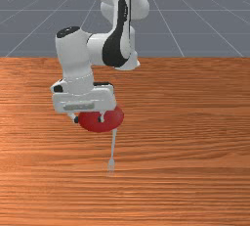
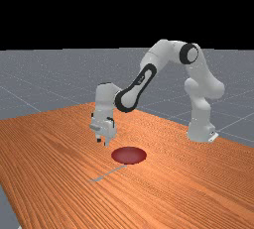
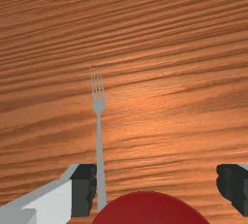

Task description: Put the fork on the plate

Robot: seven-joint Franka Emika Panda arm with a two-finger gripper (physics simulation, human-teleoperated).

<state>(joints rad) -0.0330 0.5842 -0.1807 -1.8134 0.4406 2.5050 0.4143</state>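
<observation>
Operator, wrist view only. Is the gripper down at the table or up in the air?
Observer: Up. In the far view the gripper hangs above the table.
Operator: Plate's cut off for me. What's its full outline?
Observer: The front view's lower rim and the far view's full outline show a rounded red plate.
Operator: Which side of the fork is the hand, front view?
Observer: The fingertips appear to the front view's left of the fork.

No readable text or markings.
</observation>
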